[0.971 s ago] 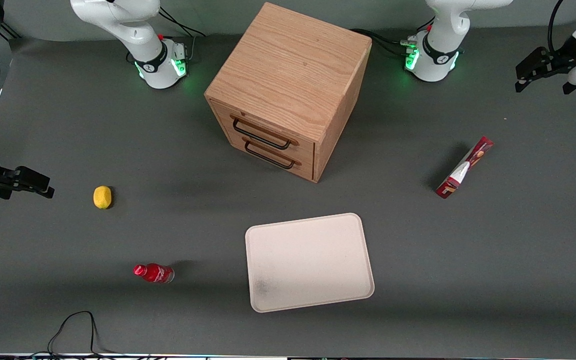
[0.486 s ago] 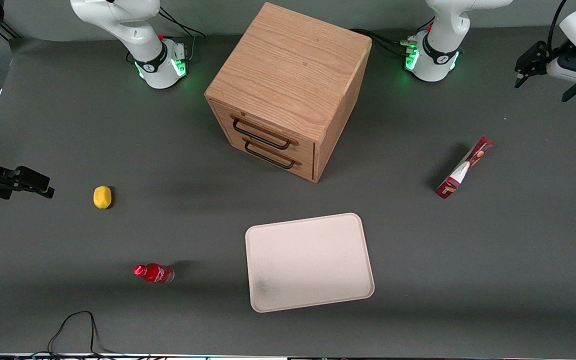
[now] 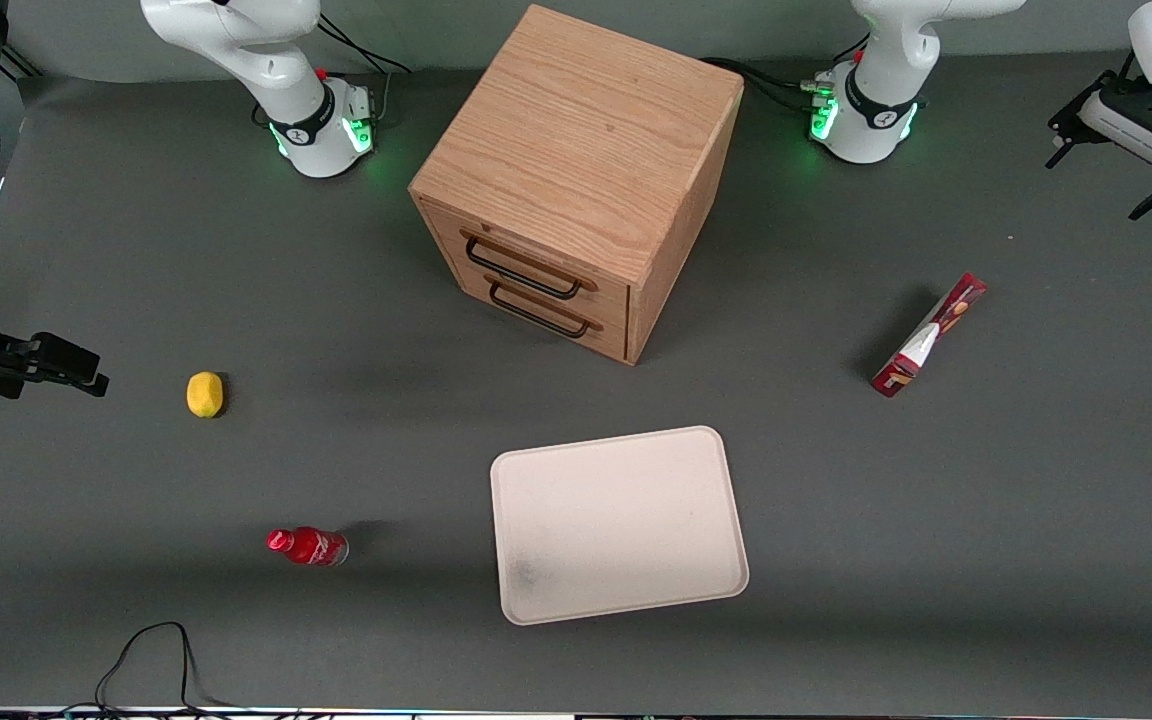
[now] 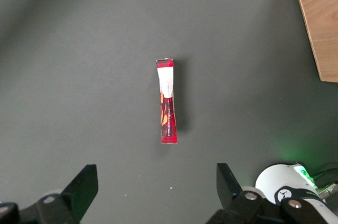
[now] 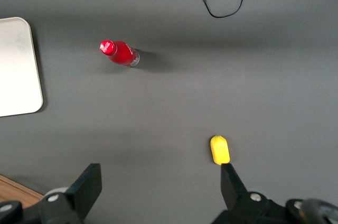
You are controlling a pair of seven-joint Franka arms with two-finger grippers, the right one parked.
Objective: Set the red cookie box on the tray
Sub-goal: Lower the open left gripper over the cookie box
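Turned since the earlier frames, tool (image 4: 153, 192) now hanging high at the upper right edge of the front view, fingers (image 4: 82, 187) spread wide, gripping nothing. Lying flat on open grey bench (image 3: 1036, 520), well apart from everything: long slim dark red cardboard cookie box (image 3: 928, 337) with white wedge mark and small cookie pictures. Wide bare bench on all sides of it. Nearer the camera, at lower centre: large flat cream-beige tray (image 3: 636, 500) with rounded corners, low rim, faint grey smudge. Above the tray in the frame: oak-coloured wooden drawer cabinet (image 3: 576, 150).
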